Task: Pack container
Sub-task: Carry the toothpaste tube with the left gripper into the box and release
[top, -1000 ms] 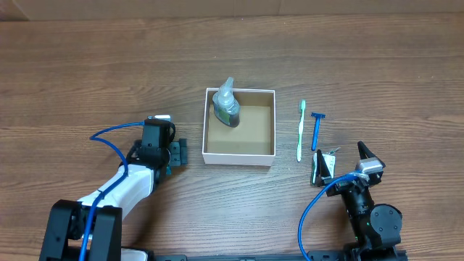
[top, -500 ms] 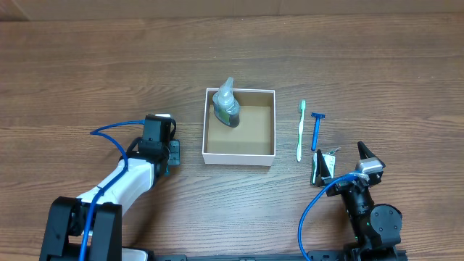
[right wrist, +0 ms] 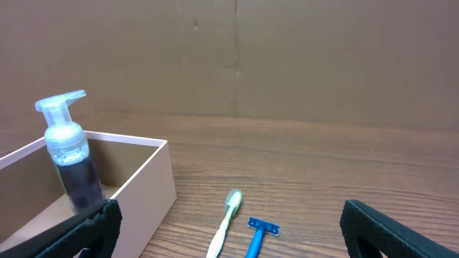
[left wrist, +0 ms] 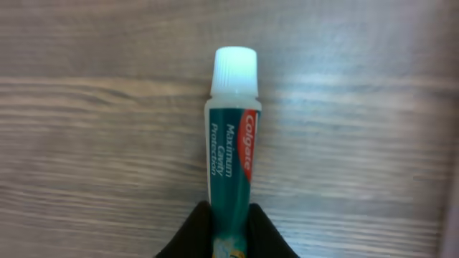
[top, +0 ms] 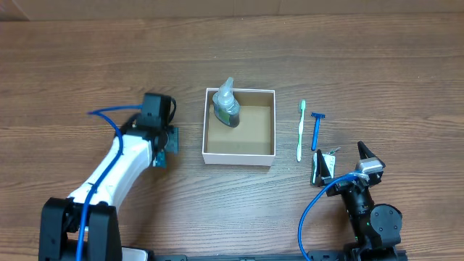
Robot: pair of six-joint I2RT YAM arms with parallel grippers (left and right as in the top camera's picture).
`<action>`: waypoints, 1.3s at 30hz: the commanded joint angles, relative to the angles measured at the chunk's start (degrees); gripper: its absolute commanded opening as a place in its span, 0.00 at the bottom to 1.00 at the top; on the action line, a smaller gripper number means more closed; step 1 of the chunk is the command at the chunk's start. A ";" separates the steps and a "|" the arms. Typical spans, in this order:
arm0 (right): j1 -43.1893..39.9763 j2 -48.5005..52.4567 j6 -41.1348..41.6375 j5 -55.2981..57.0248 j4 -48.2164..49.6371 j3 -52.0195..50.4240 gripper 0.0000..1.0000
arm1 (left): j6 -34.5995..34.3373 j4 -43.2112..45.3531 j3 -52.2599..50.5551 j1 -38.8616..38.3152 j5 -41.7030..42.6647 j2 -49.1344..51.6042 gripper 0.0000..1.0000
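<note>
Container [top: 255, 134] holds one bottle [top: 226, 105], upright in its far-left corner.
Left gripper [left wrist: 228, 231] clamps a toothpaste [left wrist: 232, 150], tail end hidden by fingers; right gripper [top: 341, 161] spread open, empty.

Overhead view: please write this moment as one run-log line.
left gripper: shut on toothpaste tube | right gripper: open | container: holds pump bottle | toothbrush, razor: beside container

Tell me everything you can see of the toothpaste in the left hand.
The toothpaste is a small Colgate tube, teal with a red band and white print, closed by a white ribbed cap. It looks like soft plastic. The left hand is shut on its lower end, one black finger on each side; the cap points away from it. The wooden table lies behind; whether they touch cannot be told.
</note>
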 commanded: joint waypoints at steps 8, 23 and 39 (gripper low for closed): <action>-0.44 -0.63 -0.20 0.35 0.44 -0.57 1.00 | -7.89 -8.70 12.41 -5.95 6.71 -10.01 0.20; -0.44 -0.63 -0.20 0.35 0.42 -0.57 1.00 | -25.94 -9.14 12.44 -21.18 4.72 -13.11 0.22; -0.44 -0.63 -0.20 0.35 0.44 -0.57 1.00 | -26.82 4.07 12.44 -22.58 0.59 0.98 0.15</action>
